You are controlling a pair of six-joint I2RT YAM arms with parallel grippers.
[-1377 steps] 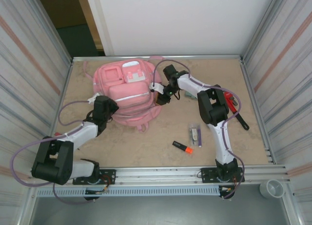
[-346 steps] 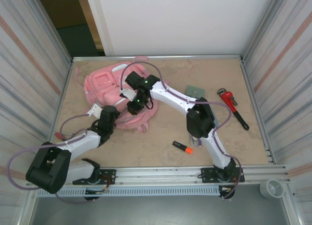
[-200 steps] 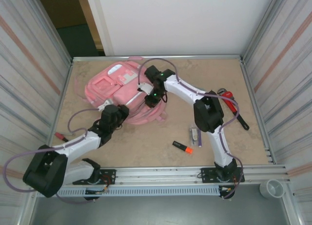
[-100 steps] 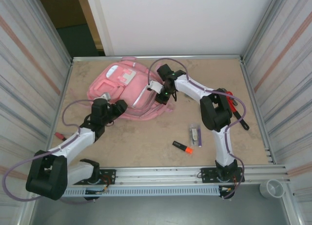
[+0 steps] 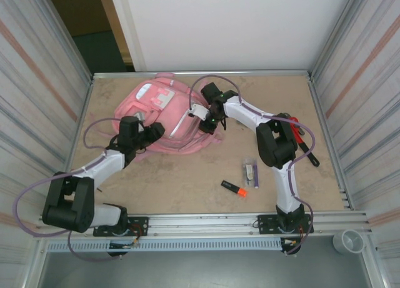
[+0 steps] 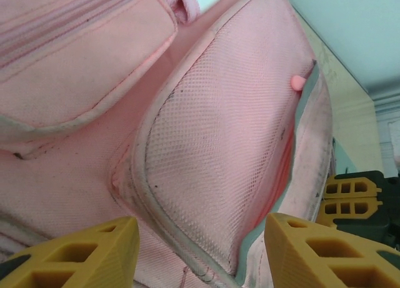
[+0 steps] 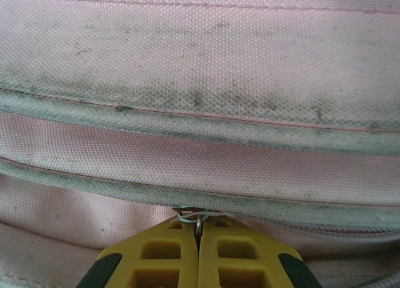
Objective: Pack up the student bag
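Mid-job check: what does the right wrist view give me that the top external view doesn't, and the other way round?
Right wrist view: the right claw shut on a thin wire ring at the zip line, plus grime on the fabric. Top external view: the left claw at the bag's near-left side, and the orange highlighter and red wrench lying loose on the table. Both: the pink student bag with the right claw against it.
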